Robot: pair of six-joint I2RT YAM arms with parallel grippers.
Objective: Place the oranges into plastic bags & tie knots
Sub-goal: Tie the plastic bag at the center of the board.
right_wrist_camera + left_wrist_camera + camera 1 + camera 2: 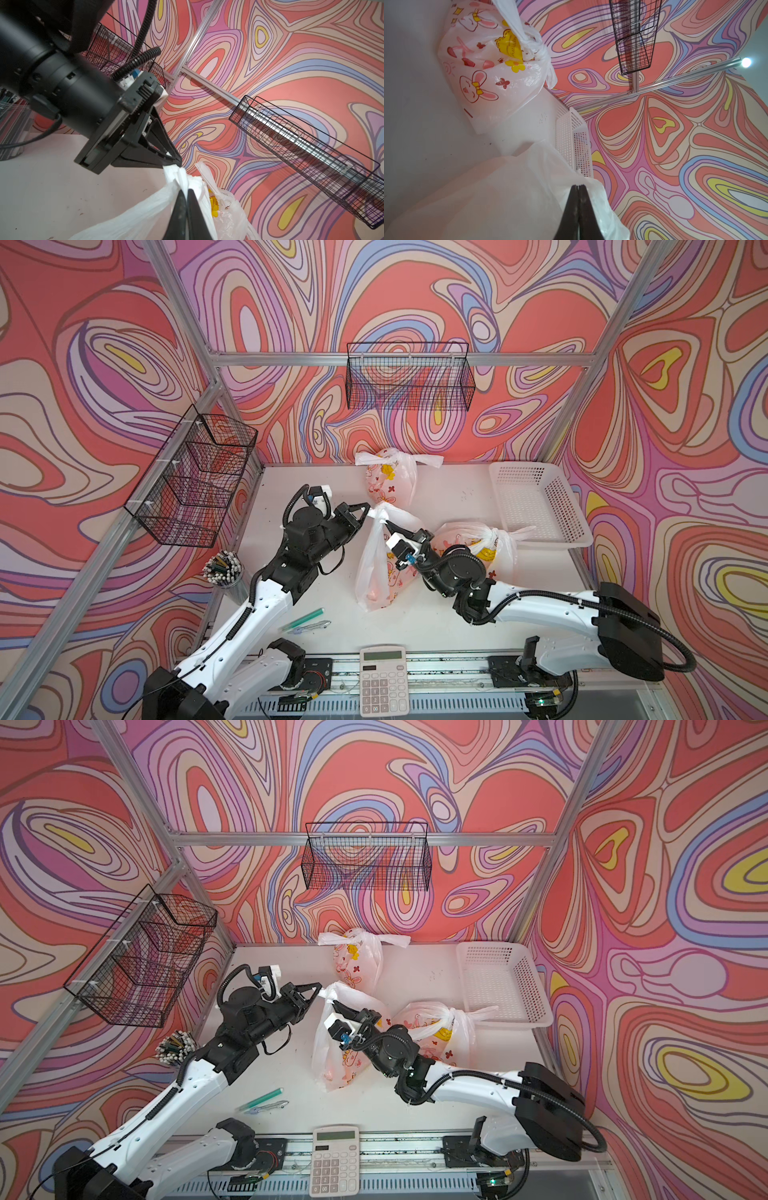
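My left gripper (366, 509): fingers clamped on one handle of untied bag (376, 572). My right gripper (389, 525): pinched on other handle, just beside. Bag hangs beneath both. Step: knotting last bag. Next, I judge: pull handles apart, tighten knot, let go.

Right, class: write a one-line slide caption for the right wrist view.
Black left end effector and right end effector both pinch the bunched top of a thin translucent white plastic bag.
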